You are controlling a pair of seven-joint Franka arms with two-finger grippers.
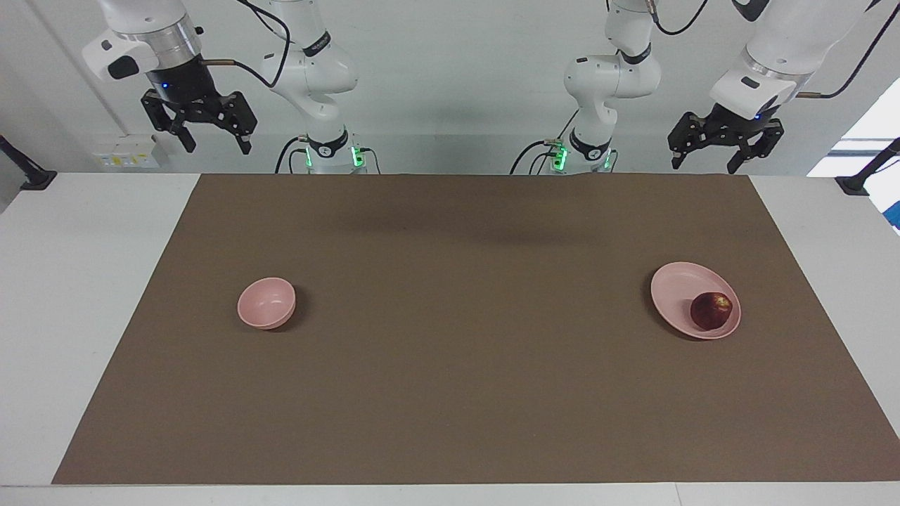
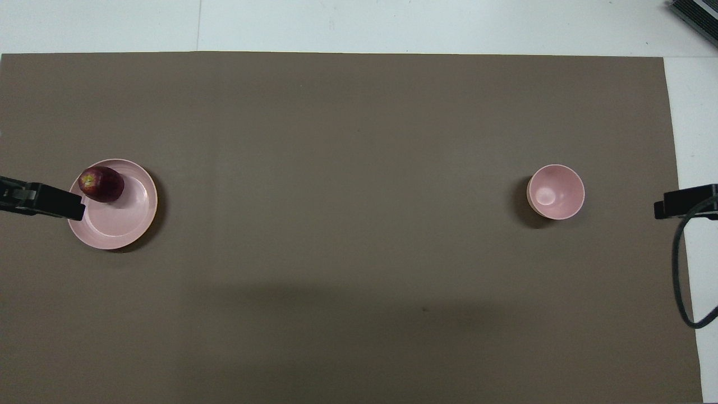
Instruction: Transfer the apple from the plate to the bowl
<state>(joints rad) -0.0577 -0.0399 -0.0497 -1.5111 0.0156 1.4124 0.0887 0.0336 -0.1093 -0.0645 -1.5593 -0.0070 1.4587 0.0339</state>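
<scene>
The dark red apple [image 1: 711, 310] [image 2: 101, 183] lies on the pale pink plate [image 1: 678, 284] [image 2: 118, 221], on the part of it farther from the robots, toward the left arm's end of the table. The small pink bowl [image 1: 266, 302] [image 2: 555, 192] stands empty toward the right arm's end. My left gripper [image 1: 705, 167] hangs open and empty, high over its own end of the table. My right gripper [image 1: 217, 148] hangs open and empty, high at its own end. Both arms wait. One left finger [image 2: 56, 205] overlaps the plate's rim in the overhead view.
A brown mat [image 1: 450, 365] covers most of the white table. Black clamp mounts [image 1: 28, 176] [image 1: 861, 179] stand at the table's two ends near the robots. A black cable [image 2: 681, 269] hangs by the right gripper.
</scene>
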